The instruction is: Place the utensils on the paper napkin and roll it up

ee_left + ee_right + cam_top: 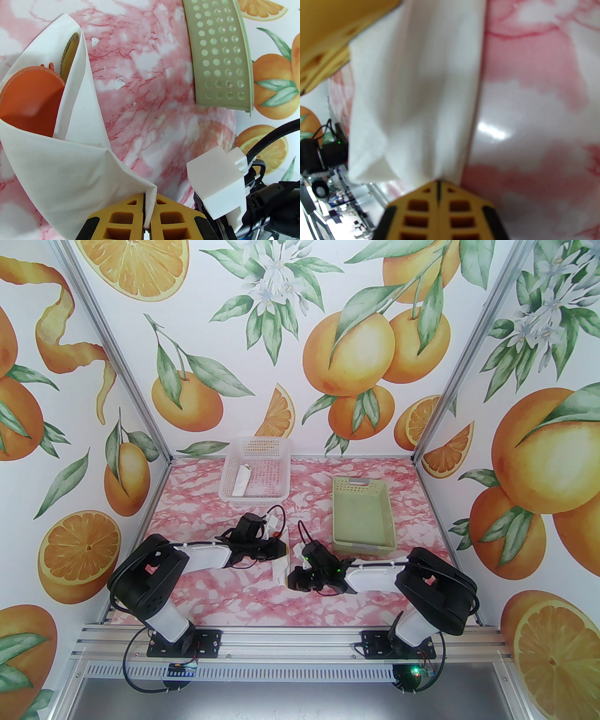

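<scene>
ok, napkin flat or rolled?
Rolled. In the left wrist view the paper napkin wraps as a cone around the utensils, orange tips showing at its open end; the left gripper pinches its edge.

Marbled table (187,507): white basket (255,447), green basket (362,521)

The paper napkin (77,164) is thin, matt paper, a little fuzzy along its cut edge. The spoon (30,103) is smooth orange plastic with a dull sheen. The table (152,98) has a glossy pink marble-print film, nicked in spots. The green basket (218,58) is matt, perforated plastic. The fingers (121,213) of the left hand (149,199) look like matt yellow moulded plastic. The frame rails (281,638) are brushed metal.
</scene>
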Controlling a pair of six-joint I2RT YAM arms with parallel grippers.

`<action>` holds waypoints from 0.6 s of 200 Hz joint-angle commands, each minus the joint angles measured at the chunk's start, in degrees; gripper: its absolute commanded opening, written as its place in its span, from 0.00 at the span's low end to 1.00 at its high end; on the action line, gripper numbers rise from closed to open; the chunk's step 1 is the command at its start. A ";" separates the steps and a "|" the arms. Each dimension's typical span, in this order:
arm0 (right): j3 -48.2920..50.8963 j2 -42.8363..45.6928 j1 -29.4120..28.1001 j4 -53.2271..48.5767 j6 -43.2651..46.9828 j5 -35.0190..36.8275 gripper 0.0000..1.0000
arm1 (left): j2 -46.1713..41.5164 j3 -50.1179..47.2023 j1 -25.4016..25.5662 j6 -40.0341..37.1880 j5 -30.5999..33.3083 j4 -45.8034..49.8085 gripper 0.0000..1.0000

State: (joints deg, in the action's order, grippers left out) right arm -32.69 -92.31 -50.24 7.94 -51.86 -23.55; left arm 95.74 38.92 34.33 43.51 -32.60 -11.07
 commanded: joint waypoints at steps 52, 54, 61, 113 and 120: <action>0.79 -3.14 -0.48 -5.70 0.00 2.47 0.00 | 2.68 3.47 1.16 -0.09 0.06 -2.90 0.12; 0.78 -3.14 -0.47 -5.71 0.07 2.53 0.00 | 2.76 3.56 1.13 -0.11 0.07 -2.90 0.12; 0.74 -3.22 -0.48 -5.75 0.06 2.46 0.00 | 3.01 3.70 1.09 -0.18 0.08 -3.00 0.12; 0.37 -3.22 -0.49 -6.10 0.18 2.41 0.00 | 5.48 4.48 1.44 -0.18 -0.09 -3.95 0.12; 0.43 -3.22 -0.47 -6.07 0.18 2.38 0.00 | 5.82 4.55 1.52 -0.08 -0.21 -4.21 0.12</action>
State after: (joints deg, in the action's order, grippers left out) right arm -33.12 -92.79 -50.24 7.97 -51.86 -23.59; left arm 99.98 41.52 35.29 43.51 -32.56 -12.62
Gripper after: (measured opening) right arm 0.054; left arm 0.117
